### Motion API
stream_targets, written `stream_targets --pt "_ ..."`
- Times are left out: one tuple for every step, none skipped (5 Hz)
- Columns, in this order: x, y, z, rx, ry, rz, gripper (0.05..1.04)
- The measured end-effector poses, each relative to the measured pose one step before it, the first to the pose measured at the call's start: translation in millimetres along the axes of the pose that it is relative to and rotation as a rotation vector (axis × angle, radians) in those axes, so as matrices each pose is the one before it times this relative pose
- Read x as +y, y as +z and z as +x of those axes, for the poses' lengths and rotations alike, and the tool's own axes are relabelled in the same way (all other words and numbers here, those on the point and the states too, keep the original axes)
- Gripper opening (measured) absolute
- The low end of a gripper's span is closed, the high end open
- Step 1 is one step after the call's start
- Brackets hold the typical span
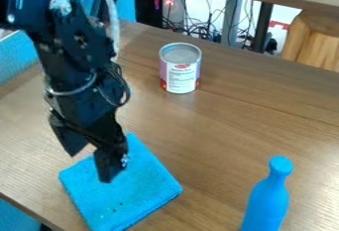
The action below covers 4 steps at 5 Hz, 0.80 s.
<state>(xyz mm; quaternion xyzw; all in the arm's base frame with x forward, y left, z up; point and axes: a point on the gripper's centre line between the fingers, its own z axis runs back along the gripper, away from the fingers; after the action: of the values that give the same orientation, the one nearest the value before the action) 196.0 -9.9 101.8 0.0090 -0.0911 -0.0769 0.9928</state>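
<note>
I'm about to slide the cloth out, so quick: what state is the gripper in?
Gripper: open, fingers apart, nothing visible between them, at the blue cloth.

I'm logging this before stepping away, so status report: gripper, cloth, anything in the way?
Gripper open and empty, above the blue cloth; contact unclear. Cloth flat on the table. Can and blue bottle both apart from it.

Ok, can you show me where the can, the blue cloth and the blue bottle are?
Can (181, 78): camera view, on its label.
Blue cloth (140, 191): camera view, on its top.
Blue bottle (267, 201): camera view, on its body.
</note>
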Motion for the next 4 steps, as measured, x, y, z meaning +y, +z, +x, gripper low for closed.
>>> stream_targets --pt "-9.1 -6.87 3.02 -0.0472 -0.0581 0.0014 1.001" --pt "-1.06 -4.37 4.55 -0.0222 -0.015 -0.0065 1.001" --pt "-0.1 -10.04 0.3 -0.02 -0.015 0.0009 1.001" --pt "5.14 -8.32 1.71 -0.0014 0.014 -0.0181 1.001"
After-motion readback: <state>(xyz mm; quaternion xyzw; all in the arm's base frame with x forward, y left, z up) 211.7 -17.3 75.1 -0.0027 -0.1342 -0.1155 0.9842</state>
